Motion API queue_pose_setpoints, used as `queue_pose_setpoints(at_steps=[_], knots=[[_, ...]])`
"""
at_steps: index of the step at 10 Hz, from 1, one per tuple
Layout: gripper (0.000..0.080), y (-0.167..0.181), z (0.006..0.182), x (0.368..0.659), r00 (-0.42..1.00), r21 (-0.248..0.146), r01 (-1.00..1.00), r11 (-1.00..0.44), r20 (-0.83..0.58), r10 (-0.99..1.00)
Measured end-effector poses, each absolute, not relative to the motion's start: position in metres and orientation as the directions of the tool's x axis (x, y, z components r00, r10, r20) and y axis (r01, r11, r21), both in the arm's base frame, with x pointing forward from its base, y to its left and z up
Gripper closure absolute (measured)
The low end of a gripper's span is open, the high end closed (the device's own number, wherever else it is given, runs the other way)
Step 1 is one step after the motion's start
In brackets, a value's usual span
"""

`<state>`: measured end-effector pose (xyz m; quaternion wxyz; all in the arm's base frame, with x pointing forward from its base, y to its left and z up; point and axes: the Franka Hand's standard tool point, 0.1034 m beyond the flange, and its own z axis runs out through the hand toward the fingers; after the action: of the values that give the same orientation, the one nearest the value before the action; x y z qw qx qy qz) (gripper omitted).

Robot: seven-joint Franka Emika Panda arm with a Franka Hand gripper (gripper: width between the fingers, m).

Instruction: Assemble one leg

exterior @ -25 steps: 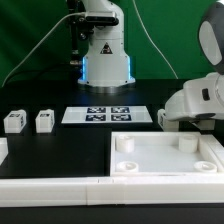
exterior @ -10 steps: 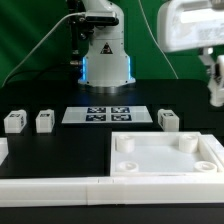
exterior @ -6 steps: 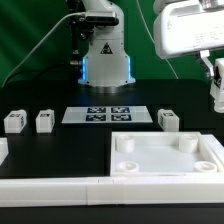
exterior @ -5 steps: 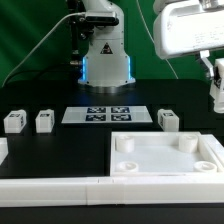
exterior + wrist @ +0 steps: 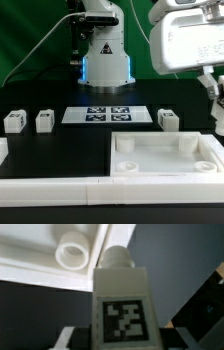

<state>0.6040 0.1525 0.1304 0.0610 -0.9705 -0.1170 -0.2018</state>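
Exterior view: the panel [image 5: 165, 158] lies with its corner sockets bare, nothing fitted yet (spare legs [image 5: 44, 121] sit on the table). Wrist view: my gripper [image 5: 123, 339] is clenched on the leg [image 5: 122, 291], held in the air near a socket [image 5: 72, 252]. Seating it is left to do, I judge.
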Motion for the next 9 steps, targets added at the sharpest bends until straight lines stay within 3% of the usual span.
queue_pose_setpoints(at_steps=[4, 5, 9], knots=[[0.0506, 0.150, 0.129, 0.605, 0.879, -0.059, 0.267, -0.962, 0.423, 0.218], [0.0506, 0.141, 0.126, 0.608, 0.846, -0.032, 0.288, -0.957, 0.478, 0.238], [0.0506, 0.121, 0.118, 0.634, 0.832, -0.011, 0.299, -0.954, 0.492, 0.255]])
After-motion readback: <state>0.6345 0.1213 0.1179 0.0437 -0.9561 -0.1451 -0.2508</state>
